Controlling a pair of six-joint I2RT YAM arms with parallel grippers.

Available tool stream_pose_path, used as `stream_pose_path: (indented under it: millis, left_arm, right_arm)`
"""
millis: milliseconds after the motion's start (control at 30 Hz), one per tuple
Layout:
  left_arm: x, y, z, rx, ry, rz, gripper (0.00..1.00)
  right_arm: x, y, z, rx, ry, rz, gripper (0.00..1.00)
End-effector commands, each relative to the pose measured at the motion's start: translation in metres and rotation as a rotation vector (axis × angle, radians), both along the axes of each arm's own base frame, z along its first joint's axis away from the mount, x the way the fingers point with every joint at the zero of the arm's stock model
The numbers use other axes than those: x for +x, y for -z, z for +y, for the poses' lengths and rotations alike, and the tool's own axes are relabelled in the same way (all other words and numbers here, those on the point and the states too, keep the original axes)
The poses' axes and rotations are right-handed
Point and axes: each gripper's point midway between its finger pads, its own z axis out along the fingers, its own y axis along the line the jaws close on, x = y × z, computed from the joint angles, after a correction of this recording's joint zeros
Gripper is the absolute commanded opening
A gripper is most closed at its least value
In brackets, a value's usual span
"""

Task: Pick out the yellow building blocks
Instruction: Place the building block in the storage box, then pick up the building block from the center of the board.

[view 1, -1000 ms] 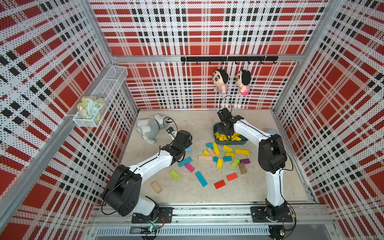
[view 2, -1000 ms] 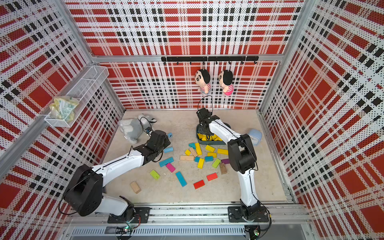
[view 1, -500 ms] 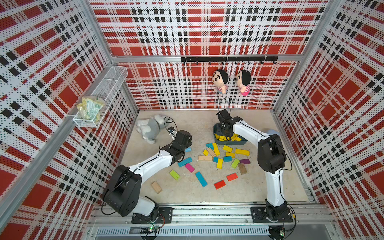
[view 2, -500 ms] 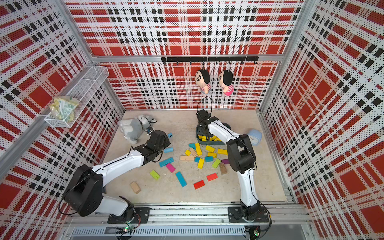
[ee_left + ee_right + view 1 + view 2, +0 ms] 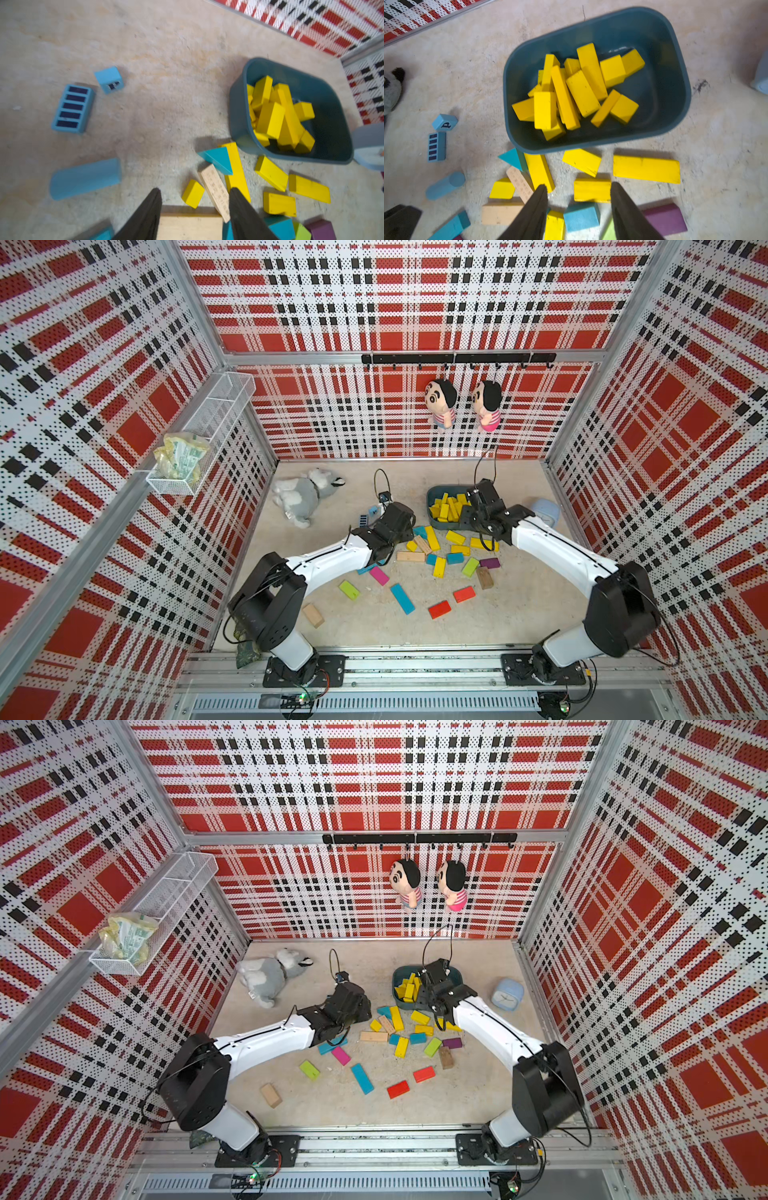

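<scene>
Between the parted jaws of the left claw (image 5: 195,190) lie a small yellow wooden cube (image 5: 193,196) and a pale tan printed wood bar (image 5: 215,191). A long yellow wooden bar (image 5: 235,166) lies just outside one finger. Outside the other, bare beige floor (image 5: 145,135) is open. A short yellow wooden brick (image 5: 591,190) lies between the jaw tips of the right claw (image 5: 577,185). Beyond it, a dark teal plastic bin (image 5: 675,62) blocks the way.

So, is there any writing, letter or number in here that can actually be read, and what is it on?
"p": on the small blue cube, in the right wrist view.
Tan wood block: rows of print, too blurred to read.
Crumpled packet: green print, too small to read.
Flat blue block: five dark bars, no letters.
Blue clock: face too small to read.
</scene>
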Motion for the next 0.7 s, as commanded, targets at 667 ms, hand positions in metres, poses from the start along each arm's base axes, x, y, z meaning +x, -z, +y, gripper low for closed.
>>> stream_pose_path:
  millis: [667]
  left_arm:
    - [0.006,0.053,-0.021,0.299,0.472,0.151,0.63]
  right_arm:
    - [-0.035,0.009,-0.028,-0.043,0.048,0.008,0.52]
